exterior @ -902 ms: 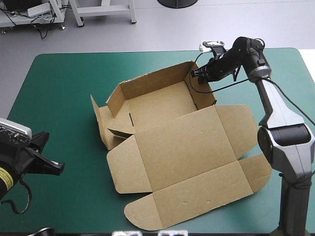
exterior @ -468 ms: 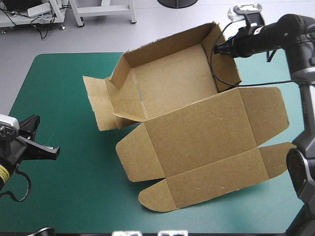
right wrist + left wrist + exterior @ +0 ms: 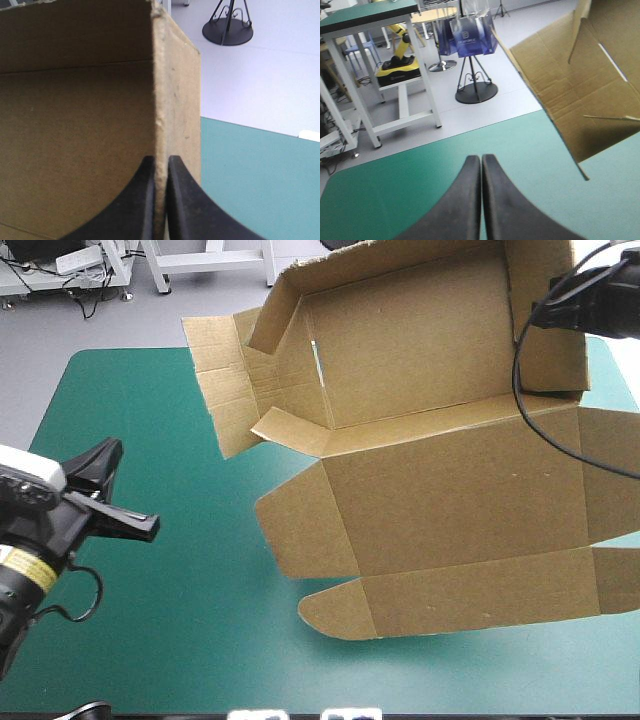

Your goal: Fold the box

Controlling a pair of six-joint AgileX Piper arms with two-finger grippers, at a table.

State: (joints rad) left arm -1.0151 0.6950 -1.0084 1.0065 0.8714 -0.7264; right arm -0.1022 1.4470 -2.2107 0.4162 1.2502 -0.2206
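Over the table (image 3: 190, 630) the box (image 3: 430, 470) is held tilted in the air. Its back and right walls stand, the left flaps splay untucked and the lid is flat, so I judge it roughly half formed. The right gripper (image 3: 161, 160) pinches the box's right wall. The left gripper (image 3: 481, 160), pressed together and empty, sits well left of the box.

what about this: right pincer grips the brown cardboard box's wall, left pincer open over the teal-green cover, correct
Not quite: the left wrist view shows the left pincer shut, black fingers meeting, over the teal-green cover. The right pincer does grip a wall of the brown cardboard box.
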